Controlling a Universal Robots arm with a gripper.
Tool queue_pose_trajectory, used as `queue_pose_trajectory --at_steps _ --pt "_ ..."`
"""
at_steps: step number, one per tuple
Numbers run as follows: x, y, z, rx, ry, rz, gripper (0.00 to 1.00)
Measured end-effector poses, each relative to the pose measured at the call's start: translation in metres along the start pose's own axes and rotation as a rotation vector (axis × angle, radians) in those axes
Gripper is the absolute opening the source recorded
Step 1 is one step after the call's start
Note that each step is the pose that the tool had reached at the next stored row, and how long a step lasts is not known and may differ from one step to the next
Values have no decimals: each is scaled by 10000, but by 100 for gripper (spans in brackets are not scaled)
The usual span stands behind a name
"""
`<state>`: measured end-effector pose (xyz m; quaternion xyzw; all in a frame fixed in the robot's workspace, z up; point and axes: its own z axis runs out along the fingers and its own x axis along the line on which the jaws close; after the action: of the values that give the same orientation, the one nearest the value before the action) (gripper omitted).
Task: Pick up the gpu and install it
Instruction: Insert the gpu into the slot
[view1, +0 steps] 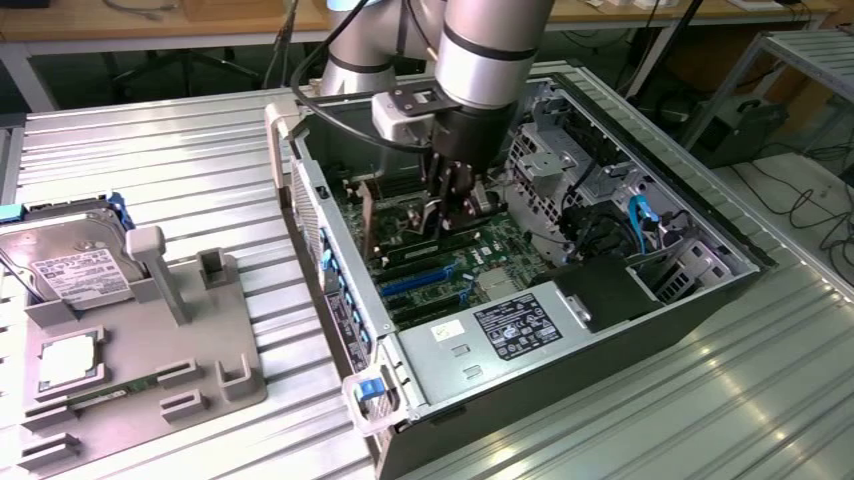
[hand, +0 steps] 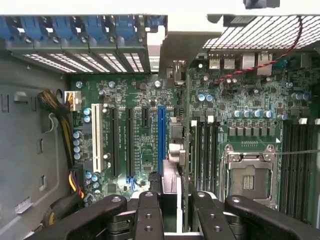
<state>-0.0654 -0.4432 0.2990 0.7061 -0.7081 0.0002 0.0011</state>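
My gripper (view1: 451, 208) reaches down into the open computer case (view1: 694, 200), shut on the gpu (view1: 430, 222). In the wrist view the gpu (hand: 182, 125) is edge-on, a thin green card running away from the black fingers (hand: 148, 210). Its silver end bracket (hand: 182, 47) points at the case's rear slot wall. The card hangs just over the green motherboard (hand: 140, 100), beside the long blue slot (hand: 161, 135). I cannot tell whether its lower edge touches a slot.
Black and white expansion slots (hand: 115, 140) lie beside the blue one, and the square CPU socket (hand: 248, 175) sits on the other side. The power supply (view1: 494, 330) fills the case's near end. A grey fixture (view1: 200, 350) at the exterior view's left holds a hard drive (view1: 80, 270).
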Motion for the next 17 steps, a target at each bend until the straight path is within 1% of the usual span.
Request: queue_pose_trajectory --at_steps 1,2,4,7,9,10,13,15,17 --pt "-1 2 10 39 -4 -1 28" --pt "0 4 22 53 -3 0 28" --pt "6 6 57 54 -3 -1 28" --pt "41 10 83 54 -2 0 28" --pt "48 43 106 55 -5 0 28" --pt "53 58 128 54 -3 0 28" --pt "68 66 196 54 -3 1 28" --pt "74 95 256 54 -2 -1 28" --pt "83 107 288 54 -3 -1 28"
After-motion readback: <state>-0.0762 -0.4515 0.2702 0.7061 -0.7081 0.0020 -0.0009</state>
